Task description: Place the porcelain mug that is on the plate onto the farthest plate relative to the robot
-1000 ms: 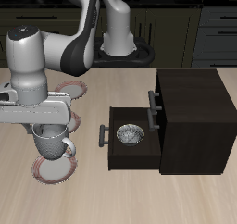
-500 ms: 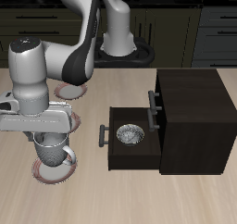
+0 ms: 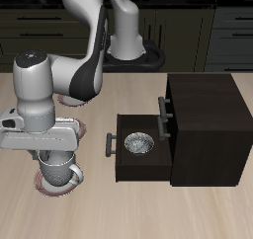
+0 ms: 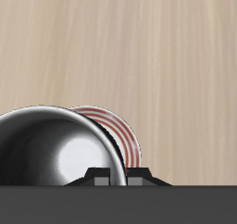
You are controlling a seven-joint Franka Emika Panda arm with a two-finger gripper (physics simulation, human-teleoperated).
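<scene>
The gripper (image 3: 59, 160) hangs low at the front of the table with the porcelain mug (image 3: 60, 168) clamped between its fingers at the rim, as far as the wrist view shows: there the two finger tips sit against the mug's wall and its dark, shiny inside fills the space just beyond them. The mug stands directly over the farthest plate (image 3: 44, 187), the saucer nearest the table's front edge, whose pinkish-red rim peeks out beneath it; whether its base touches the plate yet I cannot tell (the arm's broad wrist body hides much of the contact). So the step in hand looks like the set-down itself, close to its end. The next move, by my judgement, calls for confirming the mug rests flat, then spreading the fingers and rising straight up so the handle (image 3: 75, 174) is not dragged and the mug does not tip. Another plate (image 3: 81, 96) lies farther back near the robot, partly behind the arm. Beside the mug stands a dark cabinet (image 3: 203, 105) with its drawer (image 3: 121, 162) pulled out, holding a grey bowl (image 3: 140, 143).
</scene>
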